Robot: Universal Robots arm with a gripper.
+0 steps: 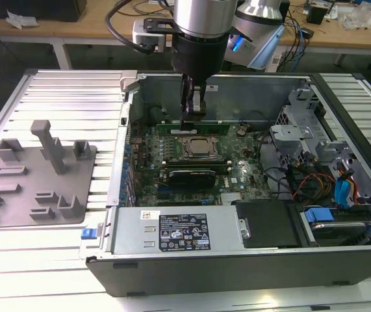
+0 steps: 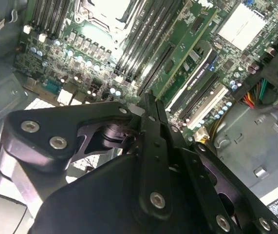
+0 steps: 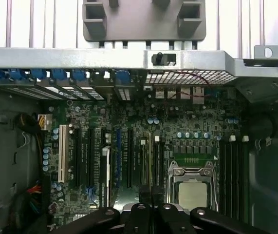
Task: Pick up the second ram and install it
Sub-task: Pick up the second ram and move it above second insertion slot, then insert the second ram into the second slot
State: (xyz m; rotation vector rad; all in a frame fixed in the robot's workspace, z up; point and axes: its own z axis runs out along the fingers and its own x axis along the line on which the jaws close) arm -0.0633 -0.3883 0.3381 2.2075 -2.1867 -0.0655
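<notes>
The gripper (image 1: 191,122) reaches straight down into the open computer case (image 1: 237,276). Its fingers (image 2: 146,126) are drawn together on the middle of the second ram (image 1: 212,128), gripping the green stick by its two faces. The stick stands on edge and level, its length running from the exterior view's left to the exterior view's right. In the second wrist view one half of it (image 2: 190,46) juts out past the fingertips, dark chips showing on its face.

It hangs over the motherboard (image 1: 253,170) close to the processor socket (image 1: 197,147). I cannot tell whether its lower edge touches a slot. In the first wrist view the gripper (image 3: 151,192) lines up with the black memory slots (image 3: 143,161) between the socket (image 3: 192,190) and the expansion slots (image 3: 75,156).

In the exterior view, a long dark module (image 1: 188,175) stands just on the near side of the socket. Nearer still, a grey power supply (image 1: 172,234) lies along the case's near edge. Drive bays with blue tabs (image 1: 331,218) and coloured cables (image 1: 315,182) fill the exterior view's right end of the case. On the exterior view's left, a grey fixture tray (image 1: 36,188) rests on the slatted table (image 1: 68,91), well apart from the gripper.
</notes>
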